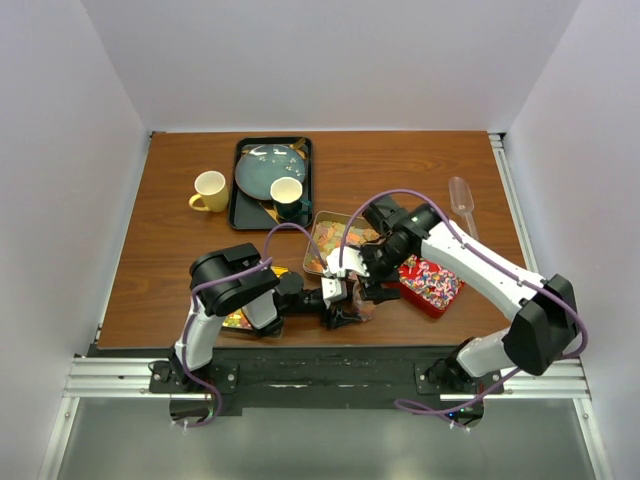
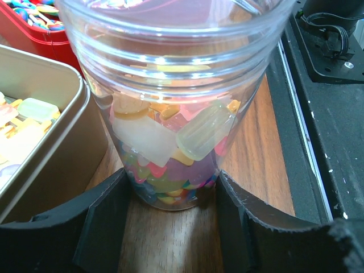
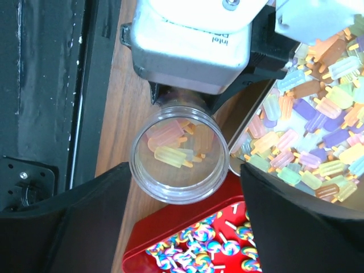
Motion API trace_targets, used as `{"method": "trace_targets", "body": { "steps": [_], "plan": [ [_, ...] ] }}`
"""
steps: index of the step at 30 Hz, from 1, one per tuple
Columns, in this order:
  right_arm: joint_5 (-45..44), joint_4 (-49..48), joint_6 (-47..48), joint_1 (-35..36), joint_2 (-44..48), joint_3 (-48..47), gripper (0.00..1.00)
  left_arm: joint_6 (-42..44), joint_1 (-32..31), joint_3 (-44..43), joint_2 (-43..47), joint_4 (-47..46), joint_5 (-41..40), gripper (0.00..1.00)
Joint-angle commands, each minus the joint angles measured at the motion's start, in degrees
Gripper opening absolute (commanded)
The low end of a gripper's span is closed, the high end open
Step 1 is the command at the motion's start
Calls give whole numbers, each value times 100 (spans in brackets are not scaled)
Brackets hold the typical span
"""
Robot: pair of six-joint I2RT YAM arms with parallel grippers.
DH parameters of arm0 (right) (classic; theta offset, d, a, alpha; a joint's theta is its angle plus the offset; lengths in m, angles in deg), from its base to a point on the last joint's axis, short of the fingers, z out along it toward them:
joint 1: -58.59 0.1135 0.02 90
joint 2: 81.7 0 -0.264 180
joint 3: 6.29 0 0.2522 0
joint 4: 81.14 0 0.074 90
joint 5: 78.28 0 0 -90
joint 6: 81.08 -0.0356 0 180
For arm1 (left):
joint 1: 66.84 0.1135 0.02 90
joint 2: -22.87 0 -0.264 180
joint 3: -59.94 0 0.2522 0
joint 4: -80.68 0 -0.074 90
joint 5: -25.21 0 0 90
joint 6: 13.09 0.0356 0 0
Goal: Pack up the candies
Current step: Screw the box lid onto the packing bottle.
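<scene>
My left gripper (image 2: 173, 196) is shut on the base of a clear plastic jar (image 2: 170, 74) standing on the wooden table. The jar holds mixed candies (image 2: 165, 142), with pastel popsicle-shaped ones on top. Seen from above, the jar's mouth (image 3: 179, 156) shows a few popsicle candies inside. My right gripper (image 3: 183, 173) hovers over that mouth, open, with nothing between its fingers. A metal tin (image 1: 330, 238) full of pastel popsicle candies (image 3: 310, 153) sits just behind the jar. A red tin (image 3: 170, 224) of swirled lollipop candies (image 3: 199, 253) lies beside it.
A dark tray (image 1: 243, 205) with a teal plate and a dark cup stands at the back, with a yellow mug (image 1: 210, 190) to its left. A clear scoop (image 1: 462, 200) lies at the back right. Another container of bright candies (image 1: 240, 320) shows under my left arm.
</scene>
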Motion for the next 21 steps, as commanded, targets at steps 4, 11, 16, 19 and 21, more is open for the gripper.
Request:
{"method": "trace_targets", "body": {
  "steps": [4,11,16,19,21],
  "plan": [
    [189,-240,-12,85,34,120,72,127,232,227,-467,-1825,126,0],
    [-13,-451,-494,191,342,498,64,40,285,218,-467,-1852,73,0],
    [-636,-976,-1442,252,649,911,62,39,329,235,-432,-1825,-23,0],
    [-1023,-1153,-2084,261,711,1069,61,66,329,271,-379,-1790,-41,0],
    [-1208,-1250,-2549,261,738,1140,61,109,338,297,-326,-1738,-67,0]
  ]
}}
